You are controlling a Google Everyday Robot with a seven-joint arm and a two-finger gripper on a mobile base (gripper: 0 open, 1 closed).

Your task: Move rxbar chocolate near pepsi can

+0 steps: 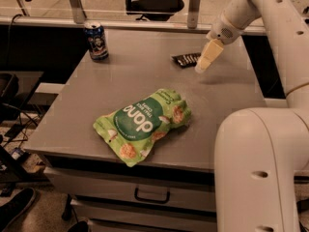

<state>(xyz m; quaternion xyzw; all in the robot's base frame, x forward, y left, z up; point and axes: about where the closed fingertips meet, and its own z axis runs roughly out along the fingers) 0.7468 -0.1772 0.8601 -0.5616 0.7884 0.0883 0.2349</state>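
The rxbar chocolate (185, 59) is a small flat black wrapper lying at the far right of the grey table (120, 76). The pepsi can (96, 41) stands upright at the far left corner, dark blue with a silver top. My gripper (200, 69) hangs from the white arm just to the right of the bar, its pale tip pointing down close to the table surface and partly covering the bar's right end. The bar and the can are far apart.
A large green snack bag (144, 122) lies in the middle front of the table. The robot's white body (260, 168) fills the lower right. The table has a drawer (152, 195) in front. Chairs and a rail stand behind.
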